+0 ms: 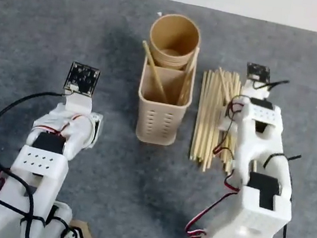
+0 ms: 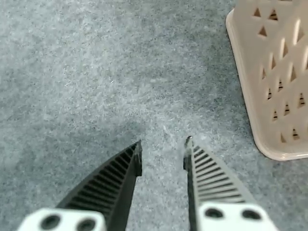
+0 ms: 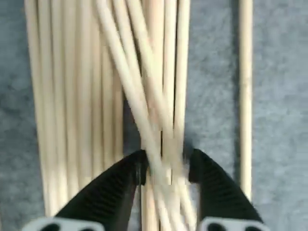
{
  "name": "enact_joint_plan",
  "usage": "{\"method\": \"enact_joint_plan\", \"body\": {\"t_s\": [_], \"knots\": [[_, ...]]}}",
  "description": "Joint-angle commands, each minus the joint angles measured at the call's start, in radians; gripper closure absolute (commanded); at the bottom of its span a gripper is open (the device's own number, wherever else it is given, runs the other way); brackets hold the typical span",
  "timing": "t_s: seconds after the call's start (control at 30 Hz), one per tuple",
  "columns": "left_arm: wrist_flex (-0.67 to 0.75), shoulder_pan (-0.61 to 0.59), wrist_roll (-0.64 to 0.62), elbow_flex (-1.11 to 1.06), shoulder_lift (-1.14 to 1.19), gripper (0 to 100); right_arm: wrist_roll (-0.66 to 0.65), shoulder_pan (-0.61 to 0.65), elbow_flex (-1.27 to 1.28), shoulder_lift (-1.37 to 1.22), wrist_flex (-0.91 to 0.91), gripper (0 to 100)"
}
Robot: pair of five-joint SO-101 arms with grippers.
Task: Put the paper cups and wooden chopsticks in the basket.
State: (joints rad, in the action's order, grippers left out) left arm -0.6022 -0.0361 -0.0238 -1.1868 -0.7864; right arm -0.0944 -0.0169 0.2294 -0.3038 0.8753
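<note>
Left gripper: hung low over bare grey carpet. Fingers stood moderately apart, nothing between them. The basket lay ahead of the fingertips and off to their right side, apart from them.

Basket, high view: stood upright on the carpet between the two arms, about midway. A paper cup sat upright in its far compartment, mouth up. Two chopsticks leaned tilted in the basket beside the cup, one at each side of the cup. The left one ran down into the near compartment; the compartment of the other could not be told.

Pile of chopsticks: lay flat on the carpet just right of the basket, directly beneath the right arm's wrist, mostly parallel.

Right gripper: down on the pile, fingers narrowly apart and straddling a few crossed sticks. Whether the pads pressed them could not be told. Most of the sticks lay to the left of the fingertips. A single chopstick lay alone to their right, apart from the pile.
</note>
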Motion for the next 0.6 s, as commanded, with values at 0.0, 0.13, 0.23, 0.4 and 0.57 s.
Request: {"method": "enact_joint_plan", "body": {"t_s": [0.0,0.13,0.23,0.4,0.57], "knots": [[0.017,0.013,-0.003,0.007,-0.019,83,-0.006,-0.025,-0.031,0.053,-0.008,82.2],[0.017,0.013,-0.003,0.007,-0.019,83,-0.005,-0.028,-0.033,0.058,-0.01,82.2],[0.017,0.013,-0.003,0.007,-0.019,83,-0.003,-0.051,-0.042,0.061,-0.015,82.2],[0.017,0.015,-0.003,0.007,-0.019,83,-0.003,-0.073,-0.061,0.059,-0.015,82.2],[0.017,0.015,-0.003,0.007,-0.019,83,-0.003,-0.085,-0.056,0.061,-0.01,82.2]]}}
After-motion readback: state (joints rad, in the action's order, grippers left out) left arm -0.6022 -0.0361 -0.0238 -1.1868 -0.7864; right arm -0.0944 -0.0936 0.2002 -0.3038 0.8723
